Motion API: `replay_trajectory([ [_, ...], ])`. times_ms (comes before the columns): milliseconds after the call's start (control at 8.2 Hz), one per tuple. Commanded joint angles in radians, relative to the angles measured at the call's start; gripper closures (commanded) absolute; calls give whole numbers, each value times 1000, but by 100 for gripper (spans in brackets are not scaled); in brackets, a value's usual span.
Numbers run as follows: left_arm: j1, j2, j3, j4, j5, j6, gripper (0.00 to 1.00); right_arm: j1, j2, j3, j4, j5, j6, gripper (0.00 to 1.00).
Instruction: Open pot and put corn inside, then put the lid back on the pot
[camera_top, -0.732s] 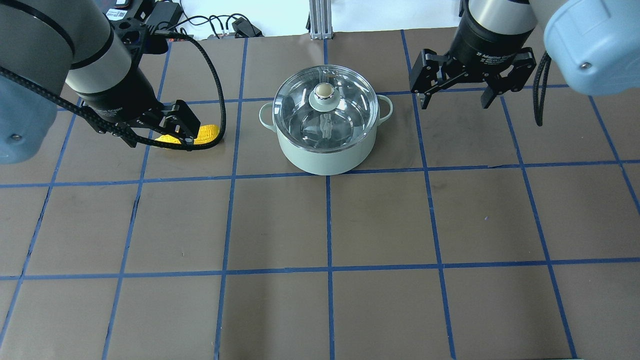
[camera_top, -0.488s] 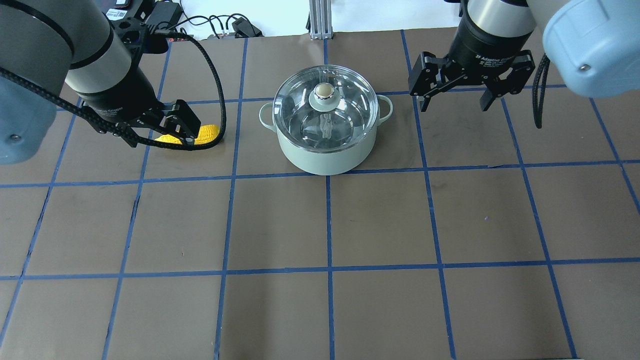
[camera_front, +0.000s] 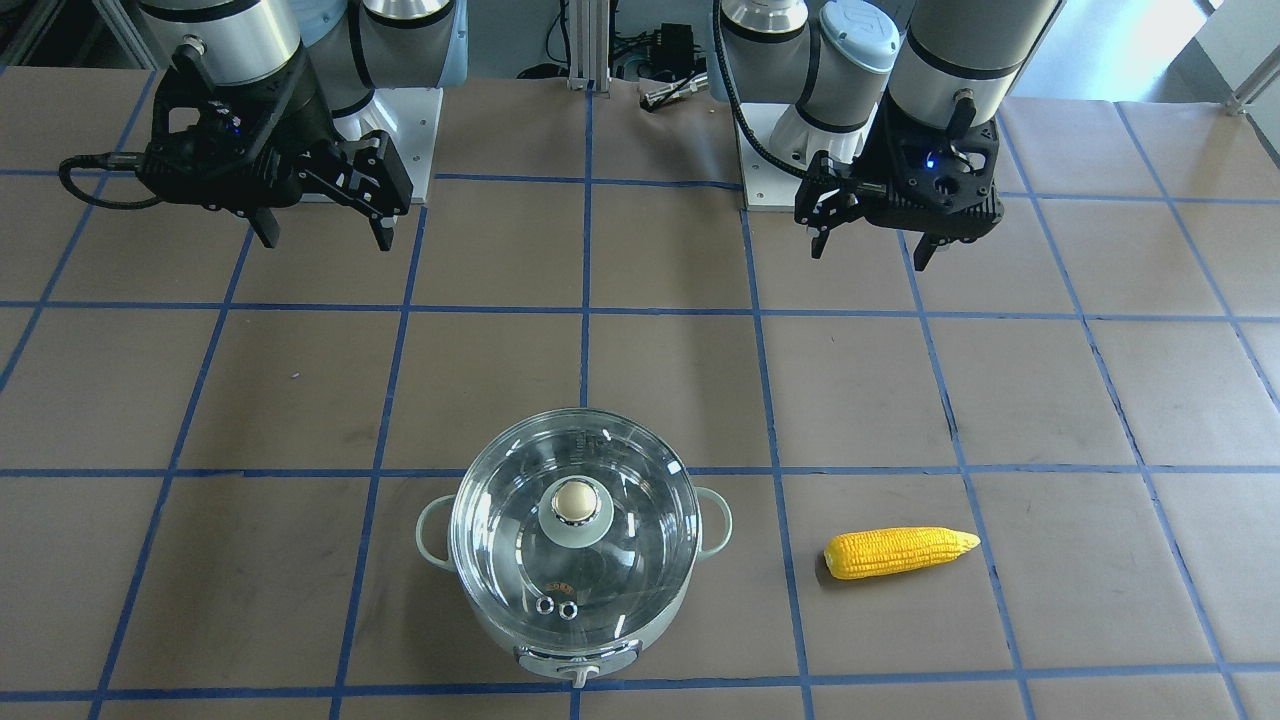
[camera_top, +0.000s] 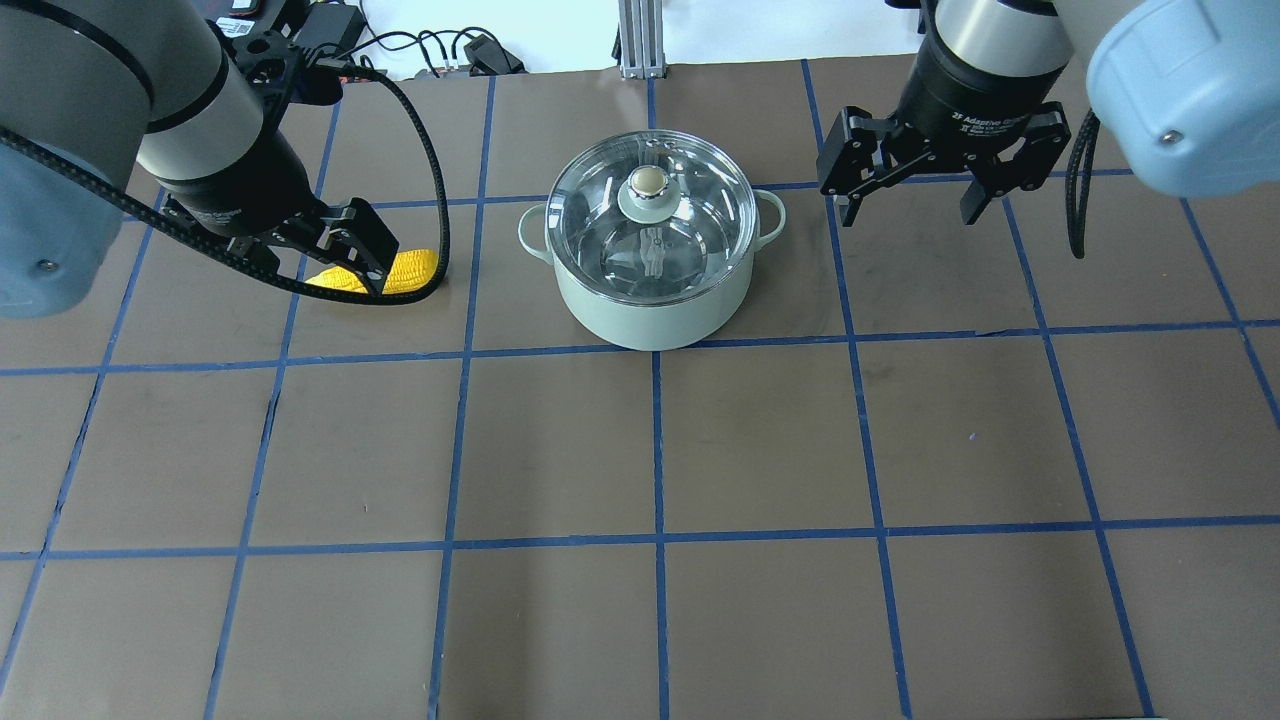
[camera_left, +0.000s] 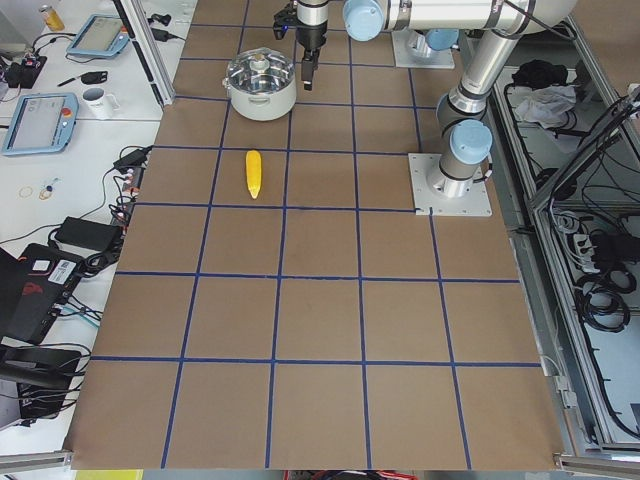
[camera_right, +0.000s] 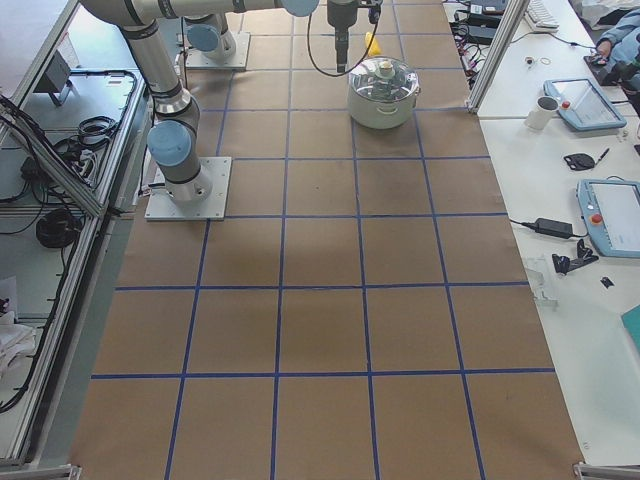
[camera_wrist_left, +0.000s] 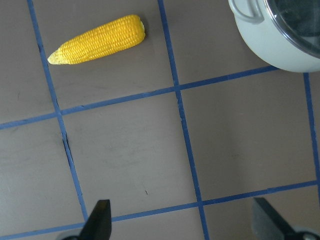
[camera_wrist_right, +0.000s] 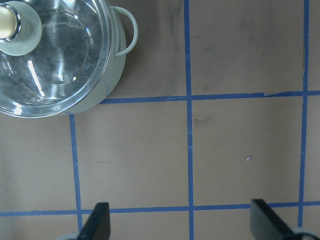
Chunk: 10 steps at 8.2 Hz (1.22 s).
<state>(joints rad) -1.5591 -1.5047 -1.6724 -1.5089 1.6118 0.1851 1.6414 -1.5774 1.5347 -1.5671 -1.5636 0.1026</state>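
Observation:
The pale grey-green pot (camera_top: 650, 310) stands at the table's middle, far side, with the clear glass lid (camera_top: 690, 215) on it; it also shows in the front view (camera_front: 575, 660), with the lid (camera_front: 620, 480). The yellow corn (camera_front: 900, 552) lies flat on the table to the pot's left (camera_top: 412, 268). My left gripper (camera_top: 320, 275) hangs open and empty above the corn, which shows in its wrist view (camera_wrist_left: 97, 39). My right gripper (camera_top: 910, 212) hangs open and empty to the right of the pot (camera_wrist_right: 112, 80).
Cables and power bricks (camera_top: 430, 50) lie along the far table edge beside an aluminium post (camera_top: 635, 40). The arms' base plates (camera_front: 410, 110) sit on the robot's side. A bench with tablets (camera_left: 40, 120) runs along the table's far side.
My left gripper has shifted slightly toward the far side above the corn. My right gripper has moved only a little. The pot, lid and corn have not moved.

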Motion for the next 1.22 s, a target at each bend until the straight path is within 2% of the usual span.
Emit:
replay_trajectory([
  [0,91,-61,0,99,-7,292,0,0,-1,-1,-2,-3,-3,0],
  [244,184,-97,2,137,-6,547,0,-3,-6,-1,-4,-12,-4,0],
  [366,203,-120,0,218,-4,691,0,-3,-6,-1,-4,-7,-4,0],
  [610,205,-202,-1,345,-9,828,0,-3,-6,-4,-17,-13,-32,0],
  [976,206,-314,-1,451,-10,1106,0,-2,-7,-5,-18,-10,-49,0],
  [1098,206,-343,-3,458,-41,1201,0,-2,-9,-7,-18,-13,-49,0],
])
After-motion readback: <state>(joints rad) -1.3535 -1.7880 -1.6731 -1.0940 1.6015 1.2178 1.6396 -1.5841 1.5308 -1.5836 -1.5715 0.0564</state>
